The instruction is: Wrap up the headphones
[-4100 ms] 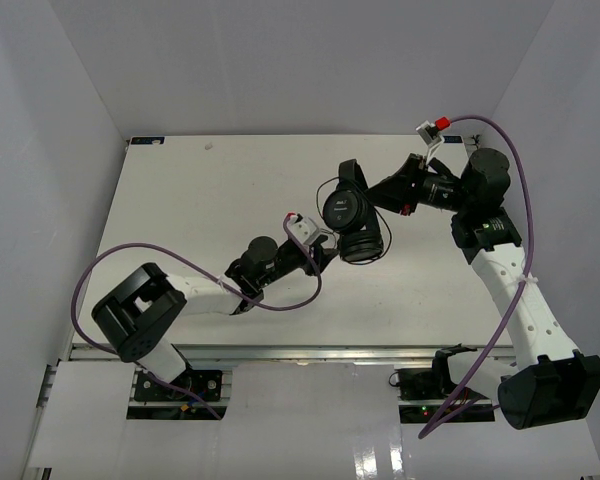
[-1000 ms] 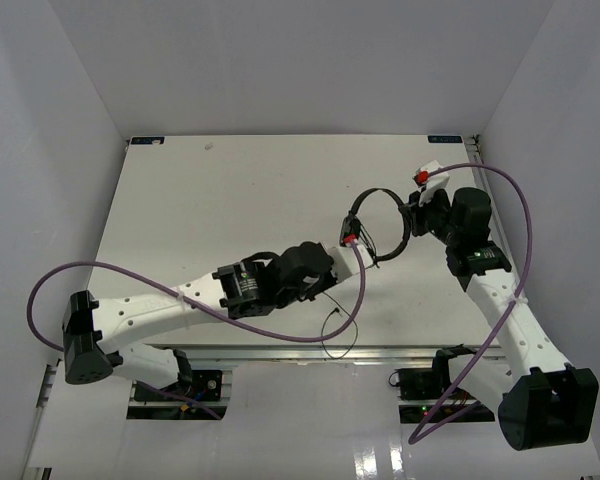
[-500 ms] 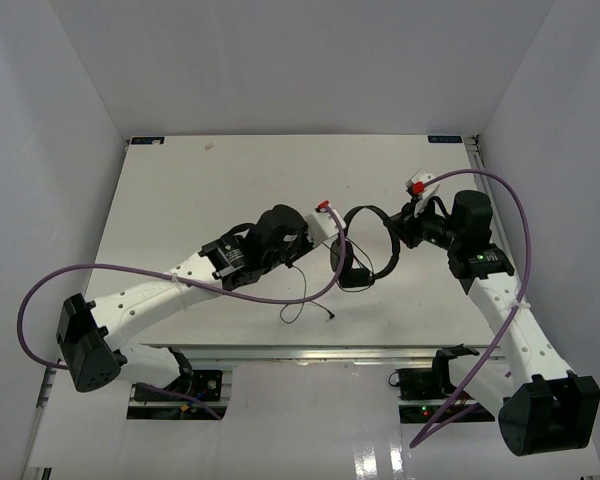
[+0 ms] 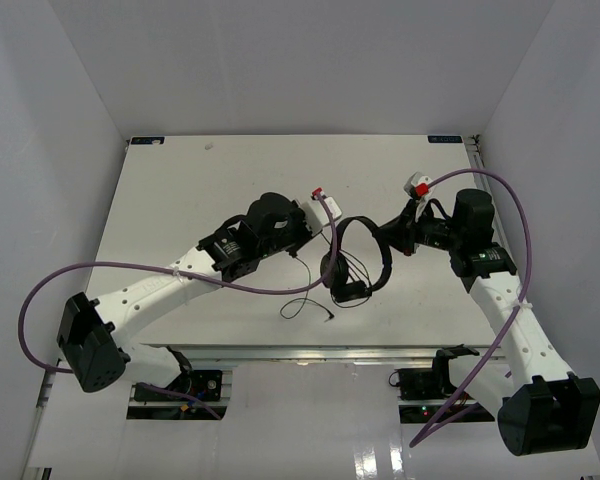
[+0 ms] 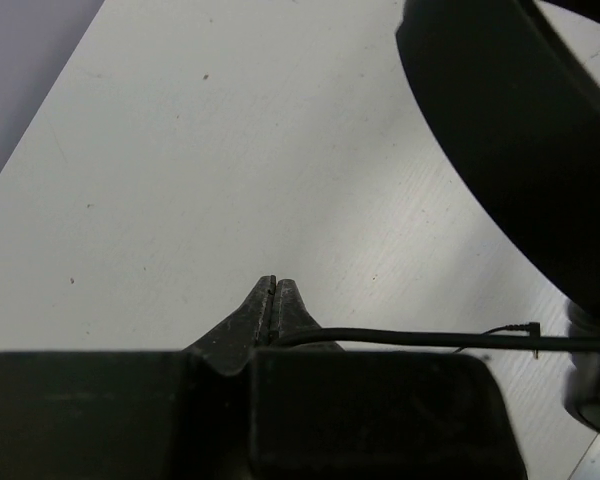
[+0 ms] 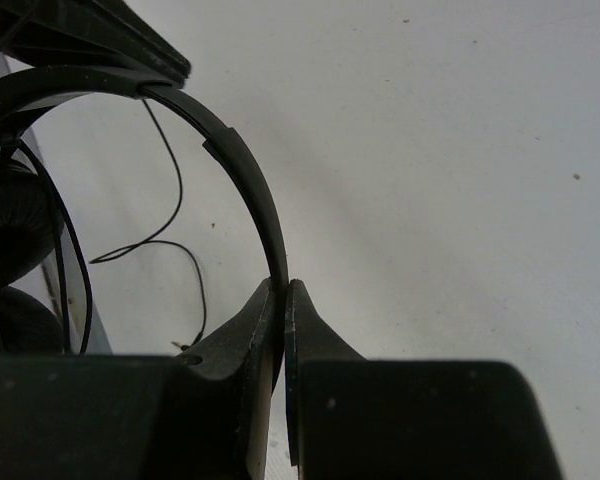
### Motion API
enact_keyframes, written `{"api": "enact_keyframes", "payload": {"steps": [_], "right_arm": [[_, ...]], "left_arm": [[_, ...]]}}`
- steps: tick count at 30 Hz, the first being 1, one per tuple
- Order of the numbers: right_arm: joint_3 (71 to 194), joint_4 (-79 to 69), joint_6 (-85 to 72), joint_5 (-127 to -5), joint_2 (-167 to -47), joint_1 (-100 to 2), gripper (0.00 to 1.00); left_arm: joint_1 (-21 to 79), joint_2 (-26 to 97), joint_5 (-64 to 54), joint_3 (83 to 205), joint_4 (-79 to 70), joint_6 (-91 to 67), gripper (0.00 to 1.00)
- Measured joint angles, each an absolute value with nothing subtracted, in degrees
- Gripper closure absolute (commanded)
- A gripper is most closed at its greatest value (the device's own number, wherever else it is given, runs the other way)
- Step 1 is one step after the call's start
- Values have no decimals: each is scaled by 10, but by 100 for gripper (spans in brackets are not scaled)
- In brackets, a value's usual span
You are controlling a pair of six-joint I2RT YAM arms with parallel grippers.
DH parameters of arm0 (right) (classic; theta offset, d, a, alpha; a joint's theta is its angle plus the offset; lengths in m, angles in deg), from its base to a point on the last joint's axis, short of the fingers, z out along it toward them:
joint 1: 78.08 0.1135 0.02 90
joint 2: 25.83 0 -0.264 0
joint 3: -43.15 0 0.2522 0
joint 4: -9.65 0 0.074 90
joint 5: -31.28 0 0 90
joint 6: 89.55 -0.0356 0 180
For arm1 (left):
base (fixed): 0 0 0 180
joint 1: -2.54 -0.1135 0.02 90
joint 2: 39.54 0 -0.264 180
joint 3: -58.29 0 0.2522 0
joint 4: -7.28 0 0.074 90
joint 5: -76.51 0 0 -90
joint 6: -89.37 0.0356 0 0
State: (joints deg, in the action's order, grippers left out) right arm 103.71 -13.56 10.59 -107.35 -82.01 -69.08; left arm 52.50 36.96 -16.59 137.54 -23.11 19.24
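Wrap in progress.
Left gripper (image 5: 275, 284), clenched on cable (image 5: 410, 338), is just left of headphones (image 4: 351, 291); right gripper (image 6: 283, 290) clamps headband (image 6: 245, 170); winding unfinished.

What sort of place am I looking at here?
Probably a robot lab test cell: white table boxed in by bare walls, left arm and right arm bolted at its edge, holding headphones.
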Motion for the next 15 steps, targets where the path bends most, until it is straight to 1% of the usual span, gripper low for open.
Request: {"api": "enact_keyframes", "payload": {"steps": [4, 10, 14, 15], "right_arm": [[1037, -136, 90, -1104, -820, -691, 92], [1038, -133, 43, -1151, -828, -691, 92], [1052, -126, -11, -1185, -837, -690, 92], [1058, -119, -26, -1191, -840, -690, 92]], "left_arm": [[520, 377, -146, 1365, -210, 183, 90], [512, 377, -109, 1299, -144, 137, 67], [503, 355, -83, 1210, -58, 88, 54], [501, 347, -75, 1188, -40, 75, 54]]}}
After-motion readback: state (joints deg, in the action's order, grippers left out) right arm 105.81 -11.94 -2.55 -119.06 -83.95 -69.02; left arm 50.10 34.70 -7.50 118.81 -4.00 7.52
